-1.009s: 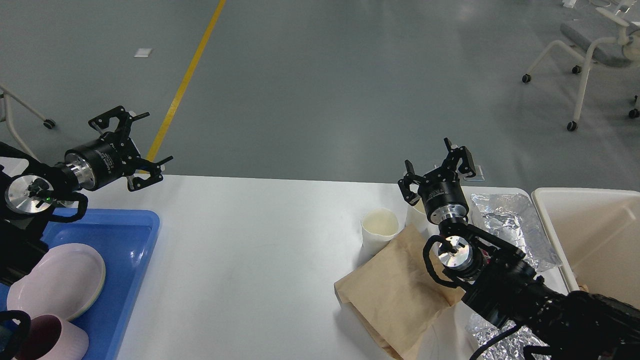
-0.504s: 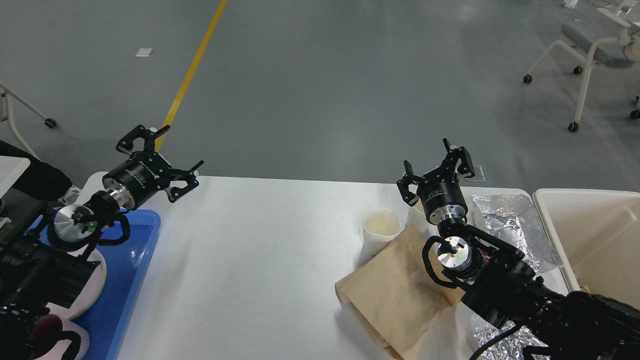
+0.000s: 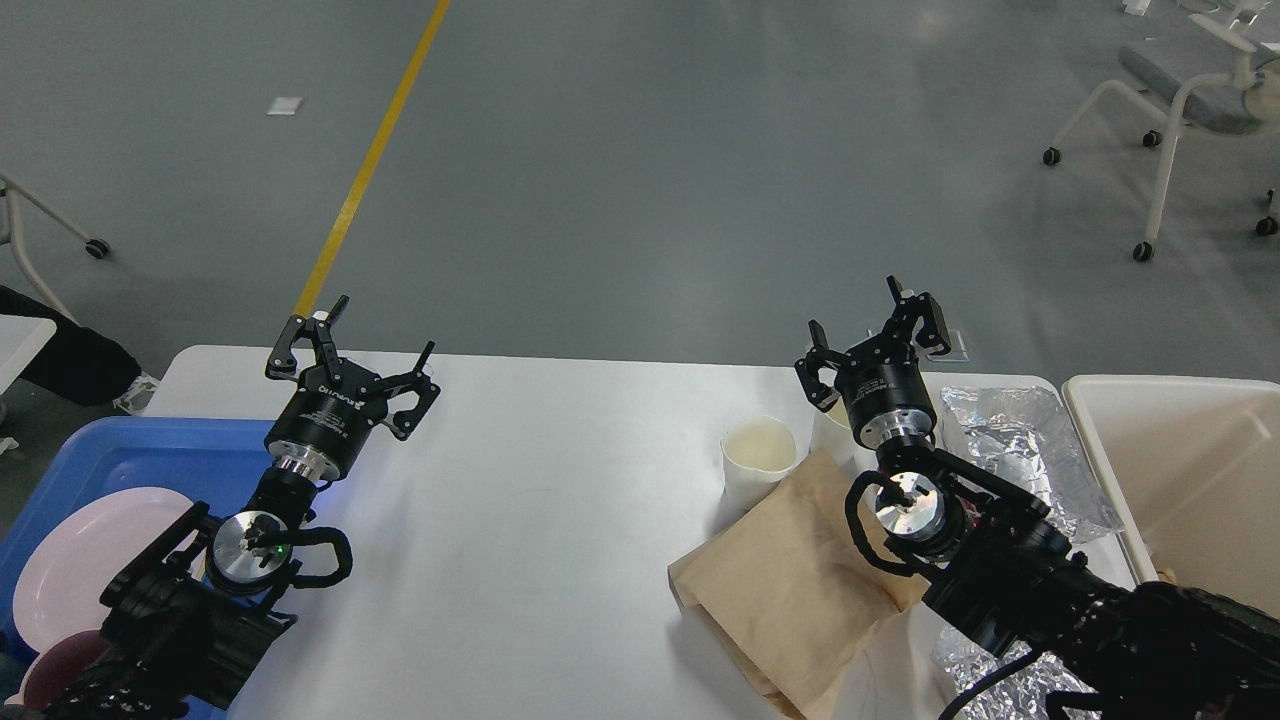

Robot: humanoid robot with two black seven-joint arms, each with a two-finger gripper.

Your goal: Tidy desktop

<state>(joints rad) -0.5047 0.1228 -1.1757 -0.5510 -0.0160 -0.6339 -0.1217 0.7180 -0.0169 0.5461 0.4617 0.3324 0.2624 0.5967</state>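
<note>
Sorting seems to be the logic of this layout, with the desktop (image 3: pixel 520 520) as the wide white surface that everything sits on or beside. On its left end, a blue tray (image 3: pixel 130 455) holds a pale pink plate (image 3: pixel 90 560) and a dark pink cup (image 3: pixel 50 680), probably because reusable dishes are gathered there. Just right of the tray, above the desktop's left part, the left gripper (image 3: pixel 372 352) hangs with its jaws spread wide and nothing between them, apparently free to take something. The desktop's middle is bare. Toward its right end stand a white paper cup (image 3: pixel 758 455) and, touching it, a flat brown paper bag (image 3: pixel 790 590); crumpled foil (image 3: pixel 1020 450) lies beyond. The right gripper (image 3: pixel 872 335) hovers above the desktop's far right edge, jaws likewise open and empty, close to that litter. Off the desktop's right end stands a cream bin (image 3: pixel 1180 470), likely placed there to receive the disposables.
</note>
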